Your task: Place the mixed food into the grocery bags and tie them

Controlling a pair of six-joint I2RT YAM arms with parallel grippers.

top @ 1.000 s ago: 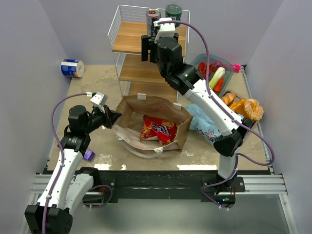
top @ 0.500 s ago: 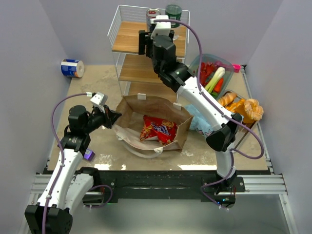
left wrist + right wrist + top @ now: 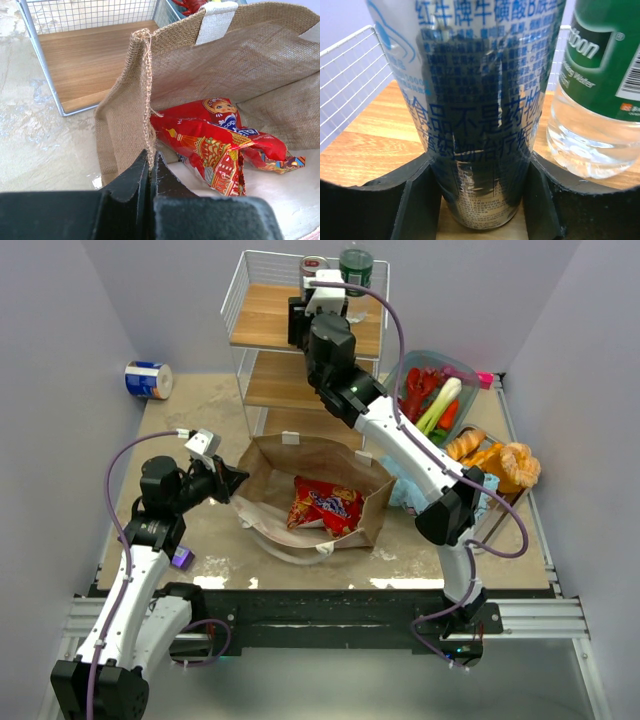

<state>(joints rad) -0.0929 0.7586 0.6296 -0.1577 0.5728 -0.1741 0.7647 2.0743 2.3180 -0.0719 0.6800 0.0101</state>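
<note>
**Near zone.** The left gripper (image 3: 150, 165) is fully closed on the stitched rim of the large brown woven bag with pale handles (image 3: 260, 55). It pinches the fabric edge and holds the mouth open towards the rack. A red crinkly snack packet (image 3: 215, 140) lies flat on the bag floor.

**Middle zone.** A thin light-blue plastic bag with small printed figures (image 3: 410, 485) lies crumpled against the brown bag's right side. Orange-brown breads (image 3: 500, 460) sit further right. Behind them, a teal see-through dish (image 3: 470, 375) holds a red lobster (image 3: 418, 385) and a green-white leek (image 3: 440, 402).

**Far zone.** The right arm is stretched to the top wooden shelf of the white wire rack (image 3: 265, 320). There the right gripper (image 3: 480, 200) straddles a silver drink can with blue print (image 3: 475, 100), which stands upright. One finger flanks each side of the can low on its body. Whether the pads are already pressing firmly cannot be told. A clear bottle with a green label (image 3: 600, 75) stands just beside the can, on its right in the wrist view.

**Step in hand.** Judged from this arrangement, the can is being picked for transfer to the brown bag.

**Next move.** Lift straight up without brushing the adjacent bottle, clear the rack's wire rail, then carry the can down into the open bag mouth.
</note>
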